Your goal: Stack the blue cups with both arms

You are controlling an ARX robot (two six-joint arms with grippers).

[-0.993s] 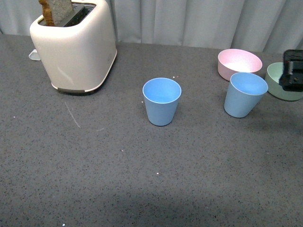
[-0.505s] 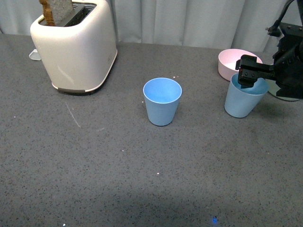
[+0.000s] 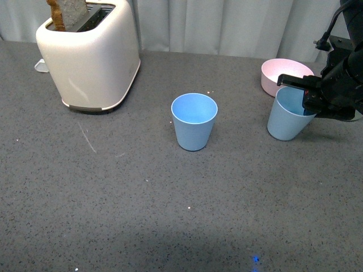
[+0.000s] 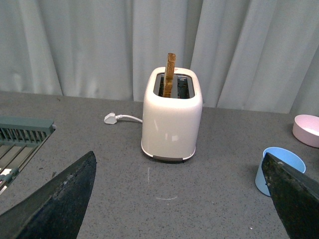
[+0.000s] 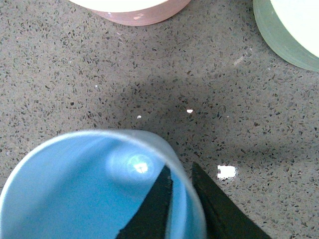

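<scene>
One blue cup (image 3: 194, 120) stands upright in the middle of the grey table; it shows in the left wrist view (image 4: 277, 168) too. The second blue cup (image 3: 287, 118) is at the right, slightly tilted. My right gripper (image 3: 309, 102) is shut on its rim, one finger inside and one outside, as the right wrist view (image 5: 182, 186) shows on the cup's wall (image 5: 75, 189). My left gripper (image 4: 182, 199) is open and empty, its fingers (image 4: 60, 196) wide apart, well back from the toaster and out of the front view.
A cream toaster (image 3: 91, 54) with toast stands at the back left. A pink bowl (image 3: 285, 75) and a green bowl (image 5: 289, 30) sit just behind the held cup. A green rack (image 4: 20, 134) lies to one side in the left wrist view.
My right arm came in from the right edge, reached the right cup and closed on its rim. The cup has shifted slightly left and tilted.
</scene>
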